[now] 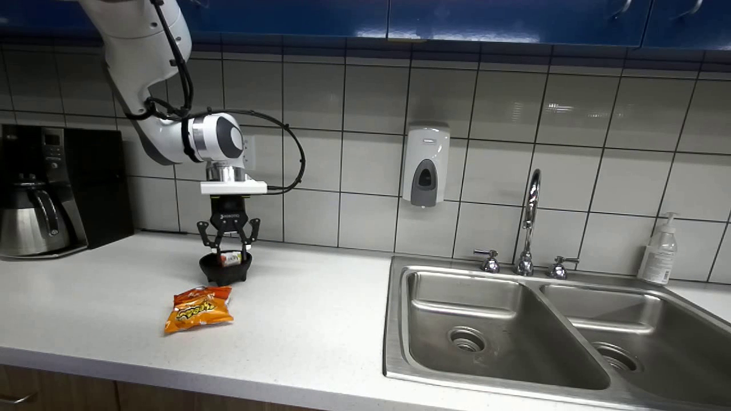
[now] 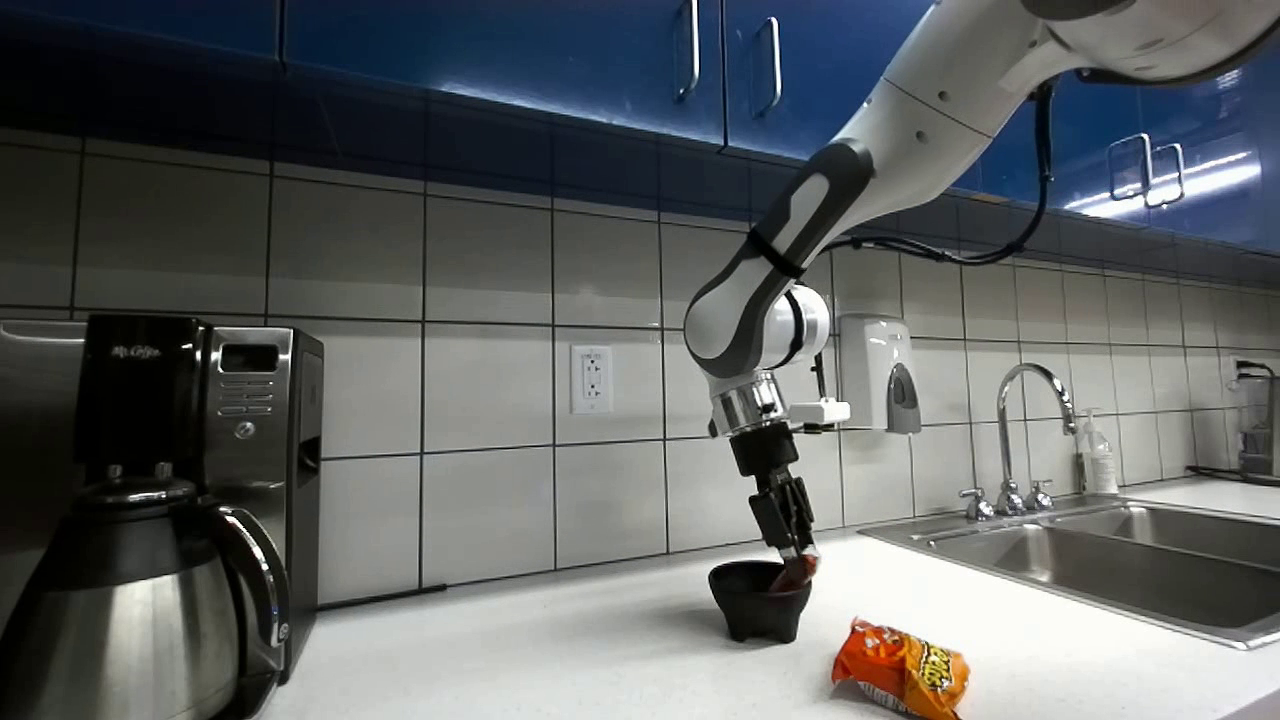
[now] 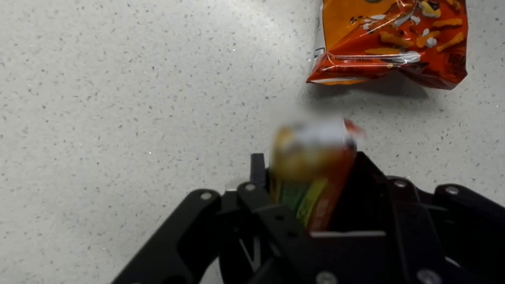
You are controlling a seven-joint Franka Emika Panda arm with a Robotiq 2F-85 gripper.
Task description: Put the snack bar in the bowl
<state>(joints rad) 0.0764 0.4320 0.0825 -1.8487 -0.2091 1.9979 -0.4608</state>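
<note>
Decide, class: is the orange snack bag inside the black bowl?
No, in an exterior view the snack bag lies on the white counter, outside the black bowl.

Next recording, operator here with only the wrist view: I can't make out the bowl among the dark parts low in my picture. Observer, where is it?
Observer: In both exterior views the bowl stands upright on the counter, below the pincer.
Operator: I see the snack bar, blurred. How does it sit against the bowl?
Observer: In both exterior views it shows at the bowl's mouth. Whether it touches the rim, I can't tell.
Operator: My picture cuts off the top of the snack bag. Does it hang over the front edge?
Observer: No. In an exterior view the whole snack bag lies on the counter, back from that edge.
</note>
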